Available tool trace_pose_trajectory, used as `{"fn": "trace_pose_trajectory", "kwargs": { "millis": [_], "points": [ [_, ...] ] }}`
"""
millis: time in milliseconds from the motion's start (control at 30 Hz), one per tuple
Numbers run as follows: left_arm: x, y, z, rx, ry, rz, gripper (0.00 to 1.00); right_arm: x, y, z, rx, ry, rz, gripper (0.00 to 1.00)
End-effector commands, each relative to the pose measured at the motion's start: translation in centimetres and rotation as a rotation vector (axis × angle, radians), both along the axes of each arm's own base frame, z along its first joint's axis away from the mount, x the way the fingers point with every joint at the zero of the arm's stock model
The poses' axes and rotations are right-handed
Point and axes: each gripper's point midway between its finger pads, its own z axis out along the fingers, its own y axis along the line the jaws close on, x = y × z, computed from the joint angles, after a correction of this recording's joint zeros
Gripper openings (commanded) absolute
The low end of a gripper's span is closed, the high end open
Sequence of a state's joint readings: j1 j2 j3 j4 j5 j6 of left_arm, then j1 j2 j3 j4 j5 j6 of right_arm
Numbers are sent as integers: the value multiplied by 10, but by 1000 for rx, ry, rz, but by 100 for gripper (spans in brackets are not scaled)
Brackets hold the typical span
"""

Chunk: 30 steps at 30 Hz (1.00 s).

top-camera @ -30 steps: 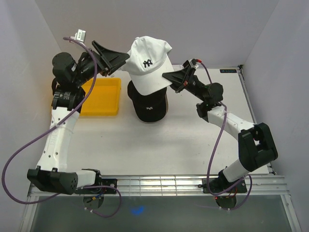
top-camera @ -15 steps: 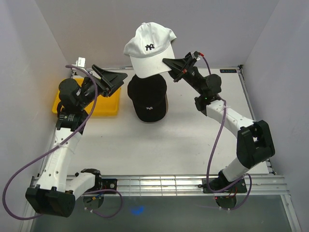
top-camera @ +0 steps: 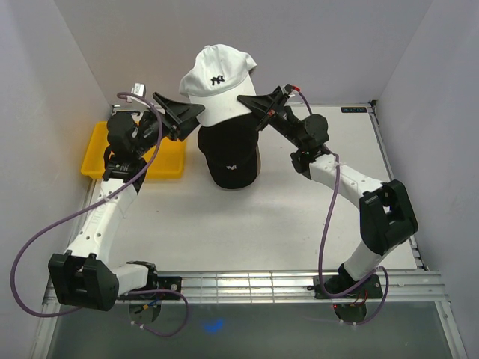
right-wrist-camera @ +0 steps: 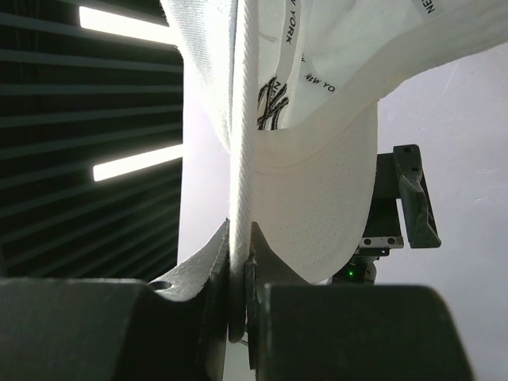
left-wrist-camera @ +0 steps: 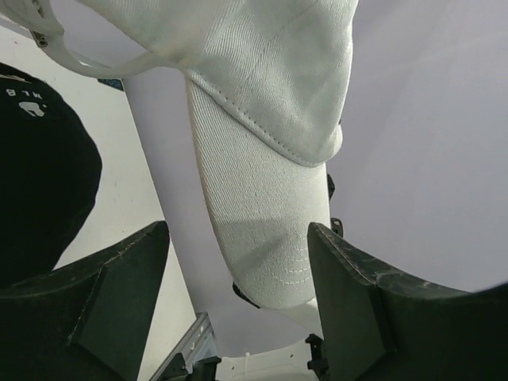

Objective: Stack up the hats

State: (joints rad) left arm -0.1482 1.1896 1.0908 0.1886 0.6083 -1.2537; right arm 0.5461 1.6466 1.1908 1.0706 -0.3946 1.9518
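The white cap (top-camera: 217,82) hangs in the air above the black cap (top-camera: 230,153), which sits at the table's back middle. My right gripper (top-camera: 245,102) is shut on the white cap's right edge; the right wrist view shows the fabric (right-wrist-camera: 317,175) pinched between the jaws of that gripper (right-wrist-camera: 240,238). My left gripper (top-camera: 194,114) is open at the cap's left side. In the left wrist view the white brim (left-wrist-camera: 262,214) hangs in front of the open left gripper (left-wrist-camera: 238,238), with the black cap (left-wrist-camera: 40,159) at the left. Pink and tan caps are out of view.
A yellow tray (top-camera: 168,157) lies at the back left, partly under my left arm. White walls close in the back and both sides. A metal rail (top-camera: 247,284) runs along the near edge.
The right gripper has kept the white cap in the air, over the black cap. The left gripper dropped away from the cap, then came back beside its left edge.
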Motion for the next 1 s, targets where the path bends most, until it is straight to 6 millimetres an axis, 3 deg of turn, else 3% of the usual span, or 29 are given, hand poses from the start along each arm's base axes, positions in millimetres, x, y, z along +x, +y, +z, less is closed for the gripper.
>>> {"fn": "trace_pose_trajectory", "kwargs": {
  "millis": [0, 167, 400, 567, 800, 967],
  "points": [
    [-4, -4, 28, -34, -80, -26, 80, -7, -6, 31, 64, -100, -26, 8],
    [6, -5, 22, -32, -62, -22, 61, -5, -2, 10, 37, -77, -5, 8],
    [23, -9, 7, -16, -27, -34, 32, 5, 7, -36, -32, -33, 28, 8],
    [41, -14, -15, 7, 16, -53, 14, 12, 13, -55, -66, -32, 71, 8],
    [61, -20, -37, 33, 51, -76, 0, 23, 26, -79, -110, -38, 140, 8],
    [75, -24, -45, 42, 57, -92, 0, 34, 37, -90, -133, -54, 193, 8]
  ]
}}
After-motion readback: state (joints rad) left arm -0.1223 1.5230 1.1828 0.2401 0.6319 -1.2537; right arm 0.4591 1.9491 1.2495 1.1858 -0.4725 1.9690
